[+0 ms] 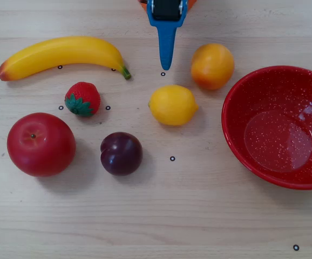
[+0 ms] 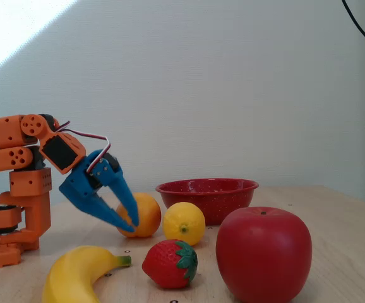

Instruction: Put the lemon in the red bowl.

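The yellow lemon (image 1: pixel 172 105) lies on the wooden table near the middle, and also shows in the fixed view (image 2: pixel 184 223). The speckled red bowl (image 1: pixel 237 108) stands to its right in the overhead view, empty; in the fixed view it is behind the lemon (image 2: pixel 208 186). My blue gripper (image 1: pixel 167 66) points down at the table just beyond the lemon, apart from it. In the fixed view the gripper (image 2: pixel 132 225) has its tips together low over the table, left of the lemon, holding nothing.
An orange-tinted fruit (image 1: pixel 212 66) sits right of the gripper, close to it (image 2: pixel 146 211). A banana (image 1: pixel 64 54), a strawberry (image 1: pixel 82 99), a red apple (image 1: pixel 41 144) and a plum (image 1: pixel 121 153) lie left of the lemon. The orange arm base (image 2: pixel 18 208) stands at the far edge.
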Controlling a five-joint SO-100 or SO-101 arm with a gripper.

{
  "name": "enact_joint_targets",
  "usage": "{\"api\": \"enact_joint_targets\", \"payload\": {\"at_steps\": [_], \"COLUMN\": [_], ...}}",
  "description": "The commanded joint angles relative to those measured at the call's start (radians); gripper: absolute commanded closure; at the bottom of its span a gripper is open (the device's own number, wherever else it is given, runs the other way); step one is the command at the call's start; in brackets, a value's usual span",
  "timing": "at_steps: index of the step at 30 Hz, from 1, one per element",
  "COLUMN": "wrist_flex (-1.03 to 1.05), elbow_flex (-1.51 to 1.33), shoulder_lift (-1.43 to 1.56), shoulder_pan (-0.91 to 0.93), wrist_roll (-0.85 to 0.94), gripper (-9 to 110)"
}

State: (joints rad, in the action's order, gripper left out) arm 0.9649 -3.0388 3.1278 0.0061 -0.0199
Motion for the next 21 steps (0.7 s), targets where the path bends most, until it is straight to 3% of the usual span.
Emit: {"api": "enact_joint_targets", "payload": {"at_steps": [1, 21], "wrist_flex": [0.012, 0.344], "elbow_flex": [0.130, 0.739], "shoulder_lift": [-0.061, -0.595], "shoulder_pan": [-0.011, -0.034], "wrist_roll": [-0.034, -0.150], "gripper": [101, 101]}}
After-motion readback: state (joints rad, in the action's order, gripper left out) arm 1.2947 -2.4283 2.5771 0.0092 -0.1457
